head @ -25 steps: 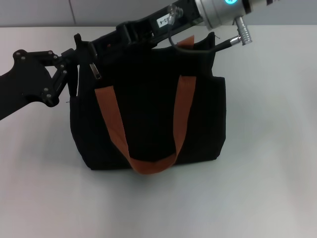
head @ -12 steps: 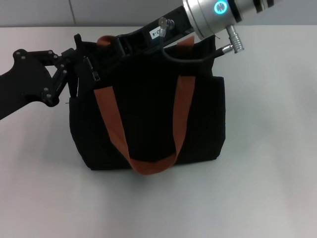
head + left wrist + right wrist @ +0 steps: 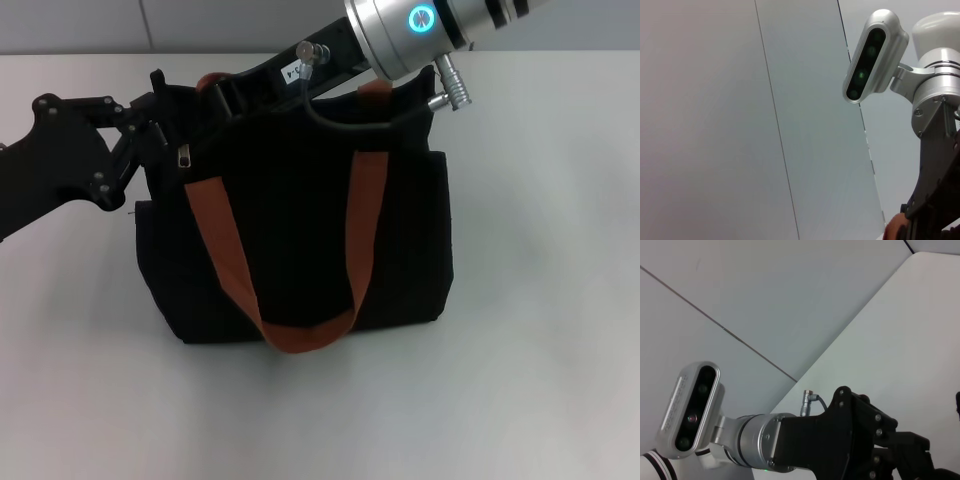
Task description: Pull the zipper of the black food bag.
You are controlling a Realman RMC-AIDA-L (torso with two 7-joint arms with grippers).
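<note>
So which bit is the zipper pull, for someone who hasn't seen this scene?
Find the black food bag standing on the white table. Go to its top edge at the corner by the left tool. The zipper is the small silver tab hanging there, just above the rust-brown strap; it is the only metal piece on the bag.

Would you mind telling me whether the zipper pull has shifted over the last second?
Yes. The zipper has slid toward the left gripper, now nearer the black food bag left corner, above its rust-brown strap.
</note>
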